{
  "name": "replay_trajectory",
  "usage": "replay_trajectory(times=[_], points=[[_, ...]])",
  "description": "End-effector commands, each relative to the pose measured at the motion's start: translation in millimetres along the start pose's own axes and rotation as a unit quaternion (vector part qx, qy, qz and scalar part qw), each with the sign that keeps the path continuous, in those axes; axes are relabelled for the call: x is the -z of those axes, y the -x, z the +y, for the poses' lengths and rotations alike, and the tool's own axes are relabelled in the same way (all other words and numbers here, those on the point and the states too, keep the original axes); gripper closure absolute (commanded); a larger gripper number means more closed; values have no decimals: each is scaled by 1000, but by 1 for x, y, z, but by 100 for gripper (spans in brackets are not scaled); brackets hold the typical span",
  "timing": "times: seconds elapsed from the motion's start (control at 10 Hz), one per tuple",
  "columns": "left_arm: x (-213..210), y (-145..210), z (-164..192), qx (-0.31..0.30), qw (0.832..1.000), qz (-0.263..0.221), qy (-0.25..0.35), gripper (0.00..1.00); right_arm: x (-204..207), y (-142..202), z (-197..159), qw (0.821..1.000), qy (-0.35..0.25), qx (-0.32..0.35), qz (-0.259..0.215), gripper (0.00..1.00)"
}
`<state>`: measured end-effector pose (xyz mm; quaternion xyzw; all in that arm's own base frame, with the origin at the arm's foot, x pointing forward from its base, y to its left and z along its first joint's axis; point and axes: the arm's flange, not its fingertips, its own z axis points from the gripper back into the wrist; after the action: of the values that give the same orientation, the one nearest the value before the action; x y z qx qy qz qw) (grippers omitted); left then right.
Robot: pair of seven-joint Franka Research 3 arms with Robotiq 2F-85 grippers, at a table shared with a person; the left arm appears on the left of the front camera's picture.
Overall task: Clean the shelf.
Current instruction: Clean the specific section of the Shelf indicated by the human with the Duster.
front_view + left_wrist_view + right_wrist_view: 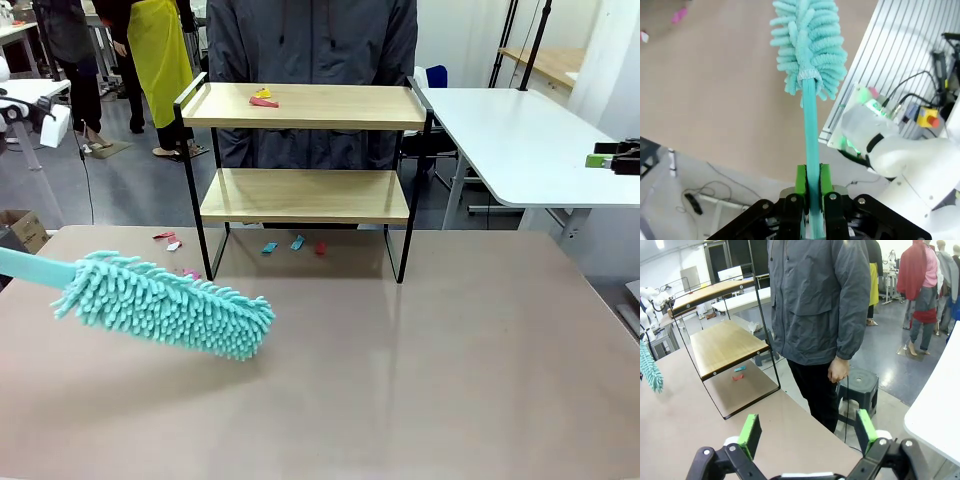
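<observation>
Across the tan bench (450, 380), you see the shelf (305, 195) standing at the middle of the far edge, small coloured scraps (263, 98) on its top board and on the bench beneath it. Your left end effector (811, 195) is clamped on the handle of a teal duster (165, 305), its head over the bench's left side; your right end effector (807, 432) stands wide.

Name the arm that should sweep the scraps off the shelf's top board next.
Left. The left gripper is shut on the teal duster, whose head hangs over the table in front of the shelf. The right gripper is open and empty, off to the side.
</observation>
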<state>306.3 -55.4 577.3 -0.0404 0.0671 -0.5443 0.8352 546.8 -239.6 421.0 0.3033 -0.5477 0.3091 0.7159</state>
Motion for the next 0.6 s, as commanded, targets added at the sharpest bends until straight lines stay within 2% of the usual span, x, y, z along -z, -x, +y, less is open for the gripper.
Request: replay_trajectory(times=[0.0, 0.1, 0.5], points=[[-13, 7, 3, -2, 1000, -1, 6, 87, 1, -2, 0, 1000, 1, -3, 2, 0], [0, 0, 0, 0, 1000, 0, 0, 87, 1, -2, 0, 1000, 1, -3, 2, 0], [0, 0, 0, 0, 1000, 0, 0, 87, 1, -2, 0, 1000, 1, -3, 2, 0]])
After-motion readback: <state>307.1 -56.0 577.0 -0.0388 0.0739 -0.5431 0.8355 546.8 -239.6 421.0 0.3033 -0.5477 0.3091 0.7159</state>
